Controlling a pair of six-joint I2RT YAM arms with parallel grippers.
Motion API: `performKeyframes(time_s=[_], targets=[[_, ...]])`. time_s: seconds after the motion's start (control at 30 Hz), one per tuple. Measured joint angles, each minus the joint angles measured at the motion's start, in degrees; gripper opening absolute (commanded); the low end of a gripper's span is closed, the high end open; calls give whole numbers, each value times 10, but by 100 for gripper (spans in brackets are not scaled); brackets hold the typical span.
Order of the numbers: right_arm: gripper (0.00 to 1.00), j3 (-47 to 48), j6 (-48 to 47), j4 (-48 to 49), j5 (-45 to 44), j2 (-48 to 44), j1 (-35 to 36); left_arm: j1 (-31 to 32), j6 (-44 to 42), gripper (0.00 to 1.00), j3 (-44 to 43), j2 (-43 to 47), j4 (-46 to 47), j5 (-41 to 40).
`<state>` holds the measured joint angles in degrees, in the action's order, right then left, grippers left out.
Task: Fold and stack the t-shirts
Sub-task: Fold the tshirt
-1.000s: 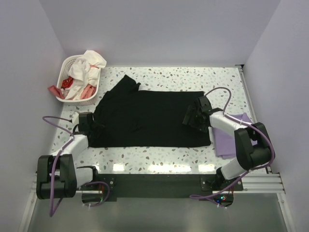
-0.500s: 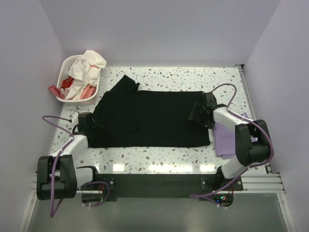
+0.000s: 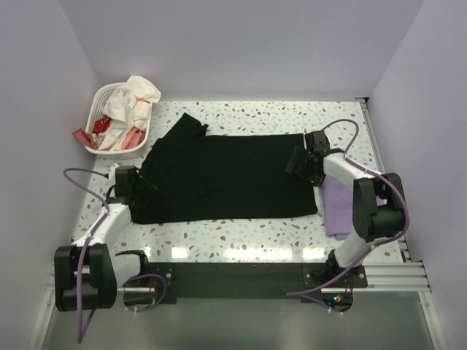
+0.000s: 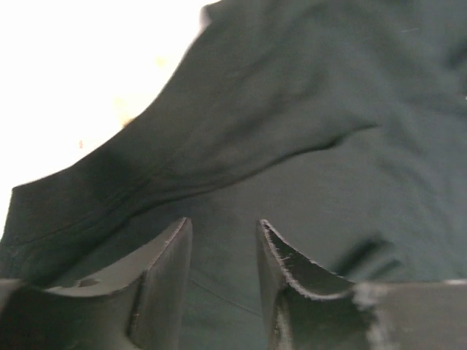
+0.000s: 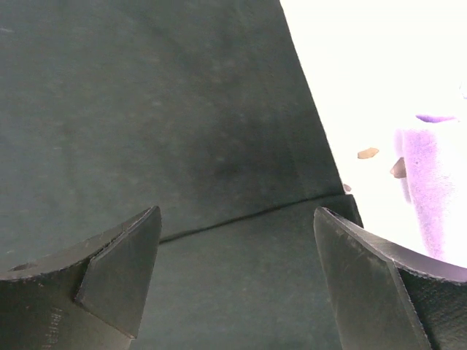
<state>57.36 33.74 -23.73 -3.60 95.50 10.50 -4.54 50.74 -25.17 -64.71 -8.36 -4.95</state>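
Note:
The black tee (image 3: pixel 226 175) lies spread flat across the middle of the table, one sleeve pointing to the far left. My left gripper (image 3: pixel 144 188) rests low at its left edge. In the left wrist view (image 4: pixel 224 222) its jaws stand a little apart over black cloth (image 4: pixel 306 109), with nothing pinched between them. My right gripper (image 3: pixel 299 162) sits on the shirt's right end, wide open (image 5: pixel 237 213) over a folded edge of the black cloth (image 5: pixel 182 109). The folded lavender tee (image 3: pixel 339 208) lies right of the black one, partly under my right arm, and also shows in the right wrist view (image 5: pixel 430 182).
A white laundry basket (image 3: pixel 99 98) with white and red clothes (image 3: pixel 130 102) stands at the far left corner. Walls close in on the table at the left, back and right. My arm cables loop beside both ends of the shirt.
My right gripper has slid toward the far right corner of the black tee, and that end of the cloth shifted slightly away. My left gripper has barely moved.

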Motion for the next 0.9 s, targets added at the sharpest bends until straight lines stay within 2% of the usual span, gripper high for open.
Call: performKeyframes(time_s=[0.17,0.27,0.37,0.47,0.67,0.9], targets=[[88,30,-5,-9,18,-22,0,6,-23,52,-71,43,-23,17],[87,64,-7,-4,34,-27,0,34,-39,54,-143,20,-23,12],[85,100,-8,11,51,-20,0,82,-74,54,-259,-73,-20,1],[85,132,-12,27,62,-4,0,113,-122,53,-398,-207,-15,-3],[84,193,-29,44,63,55,0,125,-219,52,-633,-445,-30,-19],[82,247,-45,65,79,128,0,125,-323,57,-777,-620,-31,-34]])
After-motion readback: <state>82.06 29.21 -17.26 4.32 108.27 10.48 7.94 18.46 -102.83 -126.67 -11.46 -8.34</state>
